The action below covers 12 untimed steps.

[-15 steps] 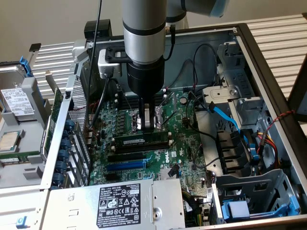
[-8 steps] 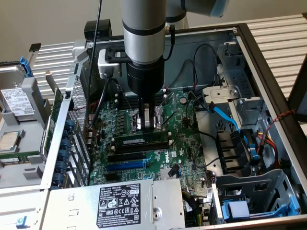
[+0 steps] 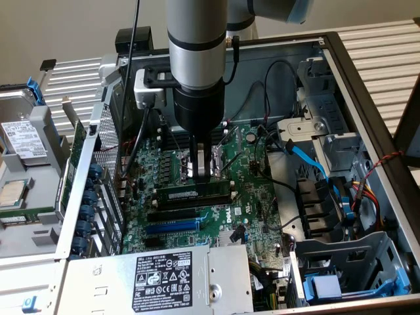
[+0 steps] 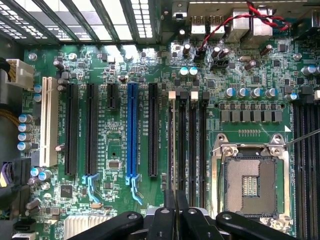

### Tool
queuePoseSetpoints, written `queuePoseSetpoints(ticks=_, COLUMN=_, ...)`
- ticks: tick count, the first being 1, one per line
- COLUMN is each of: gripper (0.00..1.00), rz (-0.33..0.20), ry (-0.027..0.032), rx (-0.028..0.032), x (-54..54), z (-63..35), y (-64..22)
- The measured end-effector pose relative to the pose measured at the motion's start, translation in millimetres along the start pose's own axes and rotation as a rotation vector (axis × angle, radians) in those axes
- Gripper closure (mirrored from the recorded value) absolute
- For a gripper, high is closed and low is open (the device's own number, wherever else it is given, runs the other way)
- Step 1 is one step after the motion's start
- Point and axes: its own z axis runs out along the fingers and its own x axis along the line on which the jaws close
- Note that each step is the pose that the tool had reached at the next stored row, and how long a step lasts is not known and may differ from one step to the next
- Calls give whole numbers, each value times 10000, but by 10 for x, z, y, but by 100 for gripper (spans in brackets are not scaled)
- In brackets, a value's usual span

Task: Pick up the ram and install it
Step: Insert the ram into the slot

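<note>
Jaws nearly closed, the gripper [image 3: 201, 169] hangs straight down from the arm [image 3: 197, 46] into the open computer case [image 3: 367, 85], its two metal fingers [image 3: 192, 164] pinched close together just above the ram [image 3: 194, 195]. That ram, a long dark stick with a pale label, lies along a memory slot on the green motherboard [image 3: 216, 216], and the fingertips come down at about its middle; whether they actually pinch its top edge or only touch it cannot be told from the exterior view. In the wrist view the black fingers [image 4: 175, 217] stand close side by side over the row of long black memory slots [image 4: 189, 145] with white end clips, and a thin edge runs between them in line with one slot. Beside those slots sits the empty silver processor socket [image 4: 251, 182], and farther off the blue expansion slot [image 4: 132, 135] among black ones. In the exterior view, a grey power supply [image 3: 164, 279] with a black label lies at the near edge of the case, blue cables [image 3: 308, 157] run toward the drive bays on the exterior view's right, and a hard drive [image 3: 23, 141] rests outside the case on the exterior view's left.
</note>
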Motion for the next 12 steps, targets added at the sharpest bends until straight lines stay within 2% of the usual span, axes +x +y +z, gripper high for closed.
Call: queuePoseSetpoints(ticks=12, gripper=87, rz=0, ry=0, rx=0, x=0, z=16, y=3)
